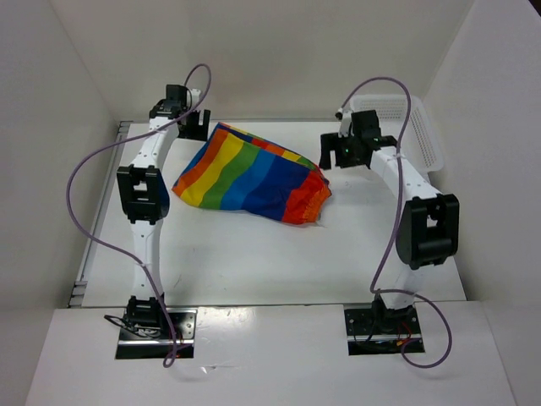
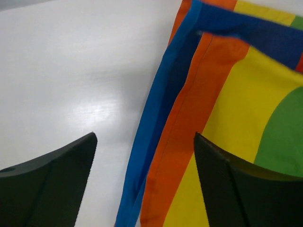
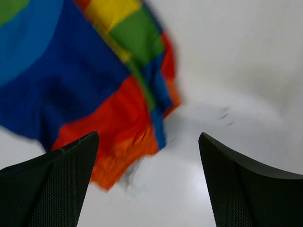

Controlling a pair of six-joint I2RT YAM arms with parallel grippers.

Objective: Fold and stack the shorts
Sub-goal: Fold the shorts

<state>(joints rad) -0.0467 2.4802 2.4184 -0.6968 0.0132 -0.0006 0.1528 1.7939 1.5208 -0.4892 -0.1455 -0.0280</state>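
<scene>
A white table (image 1: 254,262) boxed in by plain white walls is our workspace, with a white mesh basket (image 1: 423,127) at its far right corner. The shorts (image 1: 254,178) lie on the far middle of the table between our two arms, a loose wedge of rainbow stripes, flatter at its left and bunched and wrinkled at its right end. Our left gripper (image 1: 196,131) hangs just beside the garment's far left corner. Its wrist view shows its jaws spread wide and grasping nothing, with the blue and orange edge of the shorts (image 2: 227,118) lying flat on the table below them. Our right gripper (image 1: 328,156) hovers over the right end, also wide apart and empty, and the shorts (image 3: 71,80) show blurred beneath it in its own wrist view. We cannot see the drawstring. We judge that we are between grasps in the folding step: one layer seems to be laid over another, but the shape is not yet a tidy rectangle. The next move, as we read it, calls for lowering each gripper onto one edge, pinching every layer together, and carrying both sides over evenly, so that the crumpled right end does not drag or open.
</scene>
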